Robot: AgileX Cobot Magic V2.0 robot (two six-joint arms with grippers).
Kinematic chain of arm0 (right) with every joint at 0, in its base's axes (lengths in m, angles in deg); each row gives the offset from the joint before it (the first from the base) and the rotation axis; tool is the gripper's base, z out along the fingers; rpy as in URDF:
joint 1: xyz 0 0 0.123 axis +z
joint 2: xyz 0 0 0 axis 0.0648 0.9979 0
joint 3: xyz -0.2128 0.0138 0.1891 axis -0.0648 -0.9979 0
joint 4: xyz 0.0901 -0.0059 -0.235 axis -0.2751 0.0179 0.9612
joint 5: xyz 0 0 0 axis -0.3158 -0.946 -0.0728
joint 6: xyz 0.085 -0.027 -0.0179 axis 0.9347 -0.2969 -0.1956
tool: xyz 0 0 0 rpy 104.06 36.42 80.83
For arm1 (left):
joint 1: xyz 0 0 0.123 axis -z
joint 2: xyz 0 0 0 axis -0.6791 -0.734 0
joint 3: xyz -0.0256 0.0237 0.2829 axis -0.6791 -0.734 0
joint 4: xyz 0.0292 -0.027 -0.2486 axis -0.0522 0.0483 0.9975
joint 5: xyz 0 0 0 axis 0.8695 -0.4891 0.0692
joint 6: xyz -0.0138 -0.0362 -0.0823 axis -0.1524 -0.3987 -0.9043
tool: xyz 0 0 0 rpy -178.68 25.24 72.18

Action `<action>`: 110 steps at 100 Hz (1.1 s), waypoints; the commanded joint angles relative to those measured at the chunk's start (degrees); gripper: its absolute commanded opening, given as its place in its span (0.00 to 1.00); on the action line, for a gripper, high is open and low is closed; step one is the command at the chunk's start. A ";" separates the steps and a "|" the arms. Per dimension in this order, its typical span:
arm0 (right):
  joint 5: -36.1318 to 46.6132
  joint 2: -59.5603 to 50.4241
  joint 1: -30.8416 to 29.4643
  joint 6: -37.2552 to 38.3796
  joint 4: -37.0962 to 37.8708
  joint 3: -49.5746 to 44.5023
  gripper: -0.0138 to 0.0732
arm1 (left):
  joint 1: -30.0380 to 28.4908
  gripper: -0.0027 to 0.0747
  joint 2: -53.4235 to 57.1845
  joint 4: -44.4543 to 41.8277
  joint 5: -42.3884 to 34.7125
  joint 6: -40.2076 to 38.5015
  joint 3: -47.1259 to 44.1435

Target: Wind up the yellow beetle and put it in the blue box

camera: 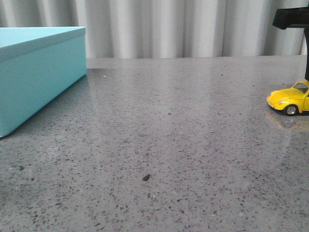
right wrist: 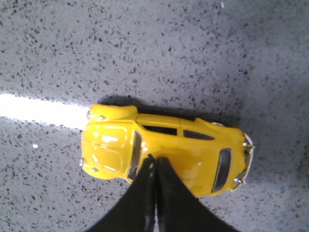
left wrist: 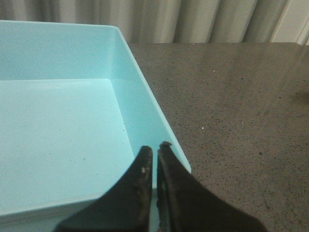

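My right claw, tips pressed together and gripping nothing, hangs directly over the yellow beetle on the bench. My left claw, likewise clenched, waits above the blue box. Descending closed could skid off the glossy roof; the clearance is hard to judge.

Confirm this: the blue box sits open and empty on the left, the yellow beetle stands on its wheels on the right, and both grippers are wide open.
Not quite: both grippers are shut. The wrist views show the left gripper and right gripper with fingers together. The blue box and yellow beetle are as described.
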 commanded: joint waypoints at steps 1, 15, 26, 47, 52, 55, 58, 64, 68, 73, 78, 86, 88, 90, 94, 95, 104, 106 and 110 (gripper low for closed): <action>2.46 -1.15 -0.18 -0.44 1.22 1.62 0.10 | 0.45 0.01 -0.59 0.89 -3.29 -0.06 1.77; 2.58 -1.15 -0.18 -0.44 1.24 1.62 0.10 | 0.45 0.01 -0.59 0.89 -3.29 -0.06 1.77; 2.58 -0.36 -0.18 -0.44 1.34 1.62 0.10 | 0.45 0.01 -0.59 0.89 -3.29 -0.06 1.77; 2.70 0.81 -0.18 -0.44 1.34 1.52 0.10 | 0.45 0.01 -0.59 0.89 -3.29 -0.06 1.43; 2.80 0.81 -0.18 -0.44 1.34 1.53 0.10 | 0.45 0.01 -0.59 0.89 -3.29 -0.06 1.29; 2.80 0.81 -0.18 -0.44 1.34 1.53 0.10 | 0.45 0.01 -0.59 0.89 -3.29 -0.06 1.29; 2.80 0.81 -0.28 -0.44 1.45 1.53 0.10 | 0.45 0.01 -0.59 0.89 -3.29 -0.06 1.29; 2.80 0.81 -0.28 -0.44 1.74 1.53 0.10 | 0.45 0.01 -0.59 0.89 -3.29 -0.06 1.29; 2.80 0.81 -0.28 -0.44 2.17 1.53 0.10 | 0.45 0.01 -0.59 0.89 -3.29 -0.06 1.29; 2.51 0.81 -0.28 -0.44 3.22 1.53 0.10 | 0.45 0.01 -0.59 0.89 -3.29 -0.06 1.29; 2.11 0.81 -0.28 -0.44 3.97 1.53 0.10 | 0.45 0.01 -0.59 0.89 -3.29 -0.06 1.29; 1.69 0.81 -1.05 -0.44 4.40 1.53 0.10 | 0.45 0.01 -0.59 0.89 -3.29 -0.06 1.29; 1.50 0.81 -1.51 -0.44 4.40 1.53 0.10 | 0.45 0.01 -0.59 0.89 -3.29 -0.06 1.29; 1.47 0.81 -1.98 -0.44 4.40 1.53 0.10 | 0.45 0.01 -0.59 0.89 -3.29 -0.06 1.29; 1.25 0.81 -2.90 -0.44 4.40 1.53 0.10 | 0.45 0.01 -0.59 0.89 -3.29 -0.06 1.29; 1.16 0.81 -3.30 -0.44 4.40 1.53 0.10 | 0.45 0.01 -0.59 0.89 -3.29 -0.06 1.29; 0.14 0.81 -6.15 -0.44 5.81 1.53 0.10 | 0.45 0.01 -0.59 0.89 -3.29 -0.06 1.29; -0.10 0.81 -6.57 -0.18 6.51 1.53 0.10 | 0.45 0.01 -0.59 0.89 -3.29 -0.06 1.29; -0.77 0.81 -7.85 0.85 7.96 1.53 0.10 | 0.45 0.01 -0.59 0.89 -3.29 -0.06 1.29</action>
